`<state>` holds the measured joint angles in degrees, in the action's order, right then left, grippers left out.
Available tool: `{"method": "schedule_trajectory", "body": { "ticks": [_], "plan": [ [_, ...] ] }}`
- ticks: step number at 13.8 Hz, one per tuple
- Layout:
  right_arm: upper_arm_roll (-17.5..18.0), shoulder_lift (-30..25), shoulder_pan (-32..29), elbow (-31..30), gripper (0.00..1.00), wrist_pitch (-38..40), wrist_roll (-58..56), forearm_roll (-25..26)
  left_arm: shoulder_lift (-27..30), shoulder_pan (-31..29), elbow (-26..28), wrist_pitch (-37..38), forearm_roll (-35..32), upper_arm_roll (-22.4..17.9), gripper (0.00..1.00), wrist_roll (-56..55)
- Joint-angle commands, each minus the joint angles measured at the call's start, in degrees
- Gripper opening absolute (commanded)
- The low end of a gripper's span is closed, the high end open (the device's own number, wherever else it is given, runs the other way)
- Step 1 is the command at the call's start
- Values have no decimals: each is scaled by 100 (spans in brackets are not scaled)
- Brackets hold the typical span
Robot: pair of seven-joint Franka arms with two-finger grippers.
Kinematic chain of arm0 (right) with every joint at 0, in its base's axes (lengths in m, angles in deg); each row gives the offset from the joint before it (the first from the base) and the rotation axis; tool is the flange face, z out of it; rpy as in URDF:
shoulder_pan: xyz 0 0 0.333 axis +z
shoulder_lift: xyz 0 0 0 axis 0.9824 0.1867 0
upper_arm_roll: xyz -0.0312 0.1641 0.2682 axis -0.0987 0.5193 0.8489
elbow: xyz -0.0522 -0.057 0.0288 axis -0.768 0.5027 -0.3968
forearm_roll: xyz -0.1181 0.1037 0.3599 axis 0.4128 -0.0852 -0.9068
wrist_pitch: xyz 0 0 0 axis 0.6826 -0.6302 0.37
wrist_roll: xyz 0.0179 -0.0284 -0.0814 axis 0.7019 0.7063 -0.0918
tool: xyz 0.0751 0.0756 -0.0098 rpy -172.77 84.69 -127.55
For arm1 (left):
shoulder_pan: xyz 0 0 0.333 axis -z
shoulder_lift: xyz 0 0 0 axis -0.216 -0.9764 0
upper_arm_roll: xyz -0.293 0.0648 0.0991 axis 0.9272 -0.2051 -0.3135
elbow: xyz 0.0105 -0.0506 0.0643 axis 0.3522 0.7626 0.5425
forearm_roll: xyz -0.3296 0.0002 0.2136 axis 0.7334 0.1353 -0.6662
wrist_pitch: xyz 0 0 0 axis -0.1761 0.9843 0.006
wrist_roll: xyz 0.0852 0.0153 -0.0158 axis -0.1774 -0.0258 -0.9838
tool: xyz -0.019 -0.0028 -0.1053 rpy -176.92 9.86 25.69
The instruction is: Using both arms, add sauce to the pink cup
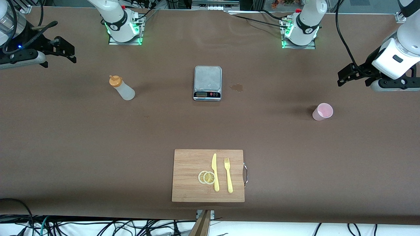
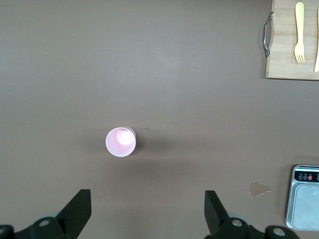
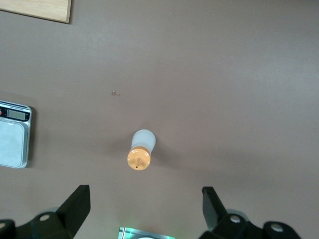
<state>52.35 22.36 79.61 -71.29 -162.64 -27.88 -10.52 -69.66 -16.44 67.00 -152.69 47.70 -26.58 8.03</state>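
My left gripper [image 2: 144, 214] spread wide above the upright pink cup [image 1: 323, 111] at its table end, my right gripper [image 3: 142, 211] likewise apart over the standing sauce bottle [image 1: 121, 87], steel scale [image 1: 207, 83] between the 2.

steel scale [image 1: 207, 82] mid-table, small stain [image 1: 237, 87] beside it, cutting board [image 1: 190, 183] with knife [image 1: 215, 172], fork [image 1: 228, 174], lemon slices [image 1: 206, 177]

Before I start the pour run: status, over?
Left gripper open above pale pink plastic cup. Right gripper open above translucent orange-capped squeeze bottle. Both upright, untouched. Steel scale between them.
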Motion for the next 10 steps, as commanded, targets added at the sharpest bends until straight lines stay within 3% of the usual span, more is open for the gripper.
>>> {"method": "schedule_trajectory", "body": {
  "ticks": [1,10],
  "plan": [
    [-10,-64,16,25,100,96,6,-88,-58,-70,-167,142,27,17,100,176],
    [-18,-29,16,16,100,43,6,-88,-49,-78,-132,388,-17,43,100,167]
  ]
}}
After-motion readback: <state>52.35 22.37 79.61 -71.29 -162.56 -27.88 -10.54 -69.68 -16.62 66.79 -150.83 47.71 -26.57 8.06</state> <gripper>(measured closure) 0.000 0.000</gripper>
